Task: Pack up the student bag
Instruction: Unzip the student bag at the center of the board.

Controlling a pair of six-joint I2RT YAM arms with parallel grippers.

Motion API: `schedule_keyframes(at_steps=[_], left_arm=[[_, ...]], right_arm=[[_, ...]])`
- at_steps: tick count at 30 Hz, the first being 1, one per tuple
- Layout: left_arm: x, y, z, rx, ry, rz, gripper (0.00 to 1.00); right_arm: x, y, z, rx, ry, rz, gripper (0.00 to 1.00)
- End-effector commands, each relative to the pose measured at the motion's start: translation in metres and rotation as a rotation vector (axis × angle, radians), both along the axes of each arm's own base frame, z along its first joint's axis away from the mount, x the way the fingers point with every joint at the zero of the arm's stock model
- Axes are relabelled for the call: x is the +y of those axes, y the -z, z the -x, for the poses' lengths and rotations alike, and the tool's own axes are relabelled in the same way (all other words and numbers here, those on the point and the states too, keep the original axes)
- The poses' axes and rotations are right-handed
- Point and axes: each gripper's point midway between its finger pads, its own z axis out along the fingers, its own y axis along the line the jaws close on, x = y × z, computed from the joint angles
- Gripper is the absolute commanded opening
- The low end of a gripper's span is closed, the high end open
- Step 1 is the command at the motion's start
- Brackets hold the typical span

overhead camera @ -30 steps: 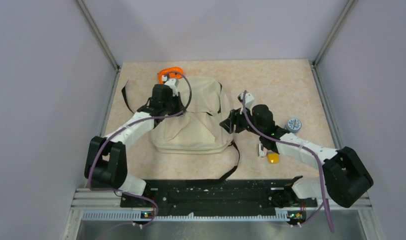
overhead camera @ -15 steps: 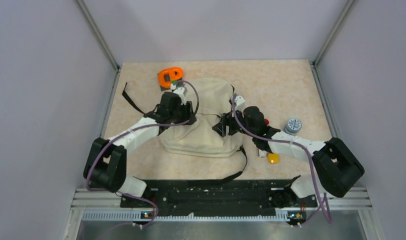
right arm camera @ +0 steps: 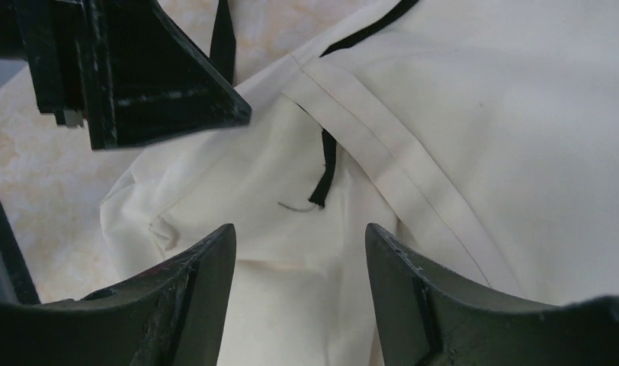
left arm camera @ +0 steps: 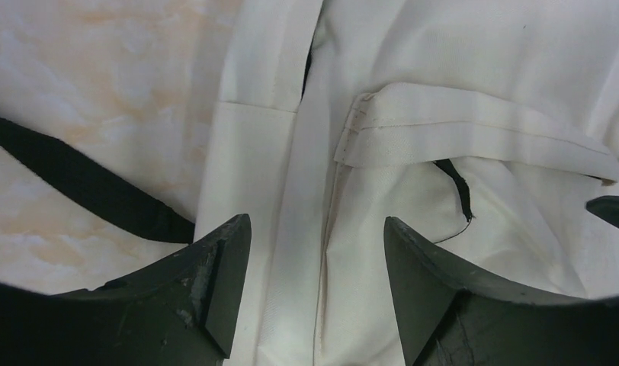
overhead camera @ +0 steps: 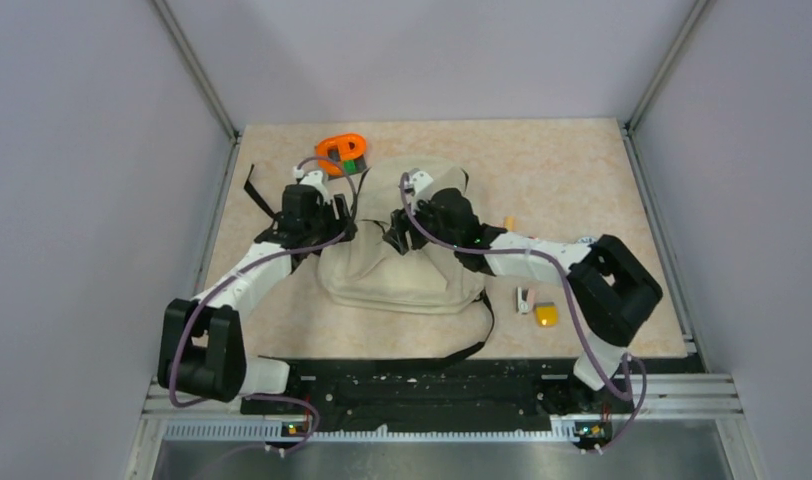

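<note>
Student bag point(overhead camera: 402, 265) lies in the middle of the table point(overhead camera: 582, 170), just ahead of both arm bases, its beige fabric rumpled and no opening showing.

A second ago your left gripper point(left arm camera: 315, 225) was clamped shut at the bag's left shoulder. It has now let go: the jaws stand well apart over a flat seam, with nothing between them, and a black strap point(left arm camera: 78, 183) runs off to one side. Your right gripper point(right arm camera: 300, 232) has swung in from the bag's right edge to hover over its middle, jaws likewise spread and holding nothing. The bag itself has slid a little toward the right arm's side.

What that means, as I read it: the dragging and squaring-up looks finished, and you are between grips. Nothing is packed yet (the orange item point(overhead camera: 342, 152) is at the bag's far-left corner, and the yellow piece point(overhead camera: 547, 316) and the small pale one point(overhead camera: 525, 298) lie on the table to its right). The useful target is the black pull tab point(right arm camera: 325, 171), which hangs below the stitched flap point(right arm camera: 398, 175) just ahead of the right jaws. Getting the zip open likely needs one gripper pinning the cloth, since this soft fabric will follow any pull.
</note>
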Motion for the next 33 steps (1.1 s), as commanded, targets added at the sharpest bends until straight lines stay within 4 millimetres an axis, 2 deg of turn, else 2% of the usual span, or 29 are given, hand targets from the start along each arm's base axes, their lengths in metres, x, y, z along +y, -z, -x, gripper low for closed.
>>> schedule_keyframes(at_steps=[1,4,8,12,15,22,24,26,29,33], left_arm=[[-0.021,0.001,-0.015,-0.030,0.105,0.045,0.68],[-0.021,0.012,-0.022,0.004,0.115,0.043,0.62],[-0.031,0.018,-0.027,0.008,0.154,0.078,0.57],[-0.032,0.027,-0.030,0.027,0.148,0.085,0.49],[-0.038,0.022,-0.038,-0.006,0.168,0.114,0.45],[-0.044,0.027,-0.040,-0.002,0.188,0.137,0.16],[-0.044,0.029,-0.039,0.001,0.188,0.141,0.07],[-0.045,0.028,-0.038,-0.003,0.189,0.145,0.00],[-0.040,0.023,-0.037,-0.014,0.162,0.137,0.00],[-0.023,0.020,-0.029,-0.027,0.071,0.114,0.00]], right_arm=[[0.033,0.005,-0.013,-0.074,-0.039,0.113,0.59],[0.047,0.020,-0.024,-0.061,-0.031,0.172,0.56],[0.052,0.037,-0.036,-0.044,-0.005,0.214,0.54],[0.056,0.045,-0.044,-0.044,0.006,0.237,0.51],[0.058,0.050,-0.049,-0.048,0.016,0.251,0.47],[0.058,0.056,-0.061,-0.065,0.057,0.278,0.25],[0.058,0.058,-0.063,-0.061,0.068,0.284,0.12],[0.054,0.056,-0.064,-0.056,0.097,0.282,0.01],[0.041,0.051,-0.062,-0.056,0.142,0.273,0.00],[0.020,0.047,-0.055,-0.047,0.203,0.289,0.00]])
